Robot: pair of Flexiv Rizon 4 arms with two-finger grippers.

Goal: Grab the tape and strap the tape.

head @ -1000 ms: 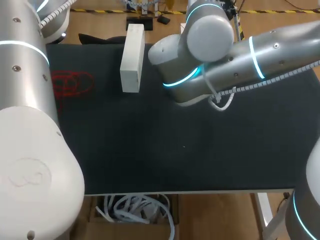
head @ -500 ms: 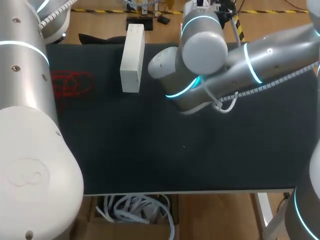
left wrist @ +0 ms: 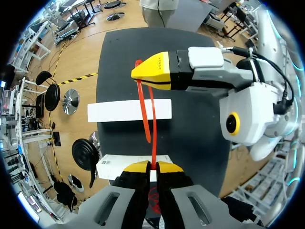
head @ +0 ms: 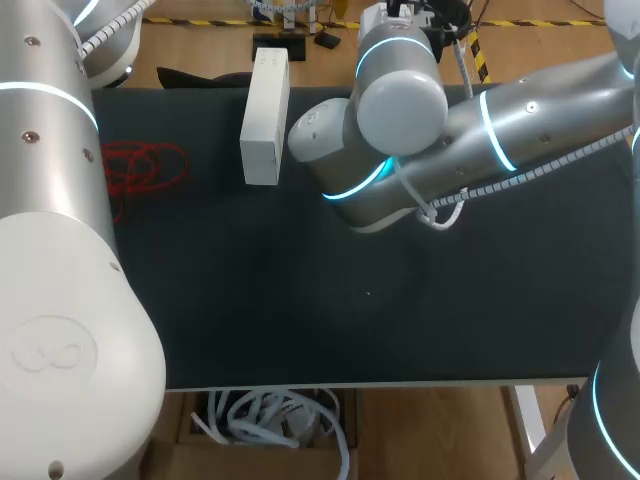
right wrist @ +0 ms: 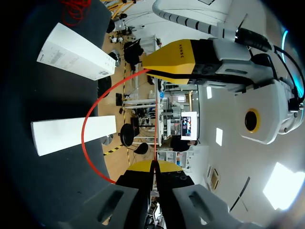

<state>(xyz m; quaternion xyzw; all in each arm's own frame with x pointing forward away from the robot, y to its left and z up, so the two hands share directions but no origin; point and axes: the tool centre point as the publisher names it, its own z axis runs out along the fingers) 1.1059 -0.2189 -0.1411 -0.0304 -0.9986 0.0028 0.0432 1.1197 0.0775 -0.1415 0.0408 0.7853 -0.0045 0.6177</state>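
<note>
Item: left gripper point(left wrist: 152, 167), fingers pinching closed on one end of the red tape point(left wrist: 153, 133); right gripper point(right wrist: 155, 167), fingers likewise clamping shut on the same tape. The tape is hanging in the air between the two grippers, well above the table point(head: 300, 330). One run is stretching taut from tip to tip and a slack length is bowing out to one side as a loop. It is not possible to tell whether the loose end is passing through any fastening. Beneath and around: one white box point(left wrist: 128, 110) is lying under the tape's span, and a second white box point(left wrist: 114, 167) is sitting below the left gripper. A bundle of spare red tape point(head: 140, 165) is resting on the table, well apart from the grippers. Hazards: both holds are biting on only a thin strip, so a pull apart is likely to slip it from one pair of tips; any twist in the loop is liable to keep the loose end from lining up for strapping. Against the earlier head view, the right arm point(head: 520, 100) is sitting closer to the white box and turned at the wrist.
</note>
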